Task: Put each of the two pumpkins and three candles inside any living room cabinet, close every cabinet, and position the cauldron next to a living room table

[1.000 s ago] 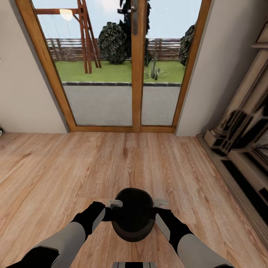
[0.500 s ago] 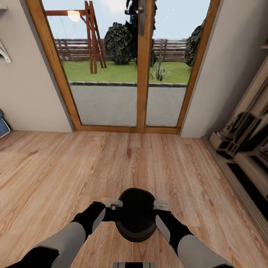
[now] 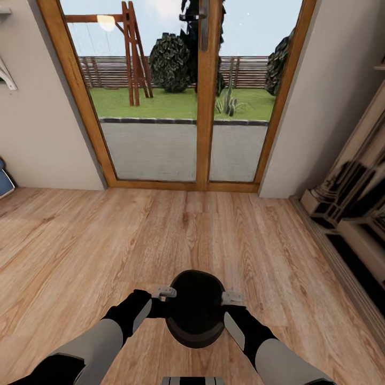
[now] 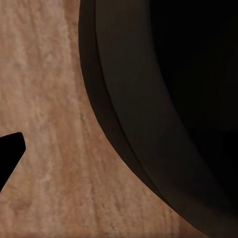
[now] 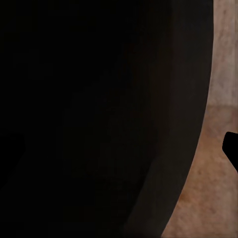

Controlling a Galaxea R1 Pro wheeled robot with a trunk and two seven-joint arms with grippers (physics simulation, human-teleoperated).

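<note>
Closest to me, the robot carries the cauldron point(image 3: 194, 315), a black wide-mouthed pot, low in front of its trunk and above the wooden floor point(image 3: 80, 240), with one arm on each side. The left gripper point(image 3: 163, 293) sits against the pot's left rim and the right gripper point(image 3: 232, 298) against its right rim; whether the fingers on either side pinch the rim or merely press against the wall I cannot tell, since the grey tips meet the black pot where nothing more is visible. From the left wrist camera the pot's curved dark wall point(image 4: 148, 129) sweeps close by over the floorboards, and the right wrist camera is nearly swallowed by the same black surface point(image 5: 99, 119). Beyond the pot lies bare plank floor, then a glazed double door point(image 3: 203, 107) in an orange wood frame, with lawn and a fence outside. A pale fireplace surround point(image 3: 347, 203) runs along the right-hand wall. My worry is the hold: a two-sided squeeze on a round pot could slip if one arm drifts or the base turns sharply, and no table is visible here yet.
</note>
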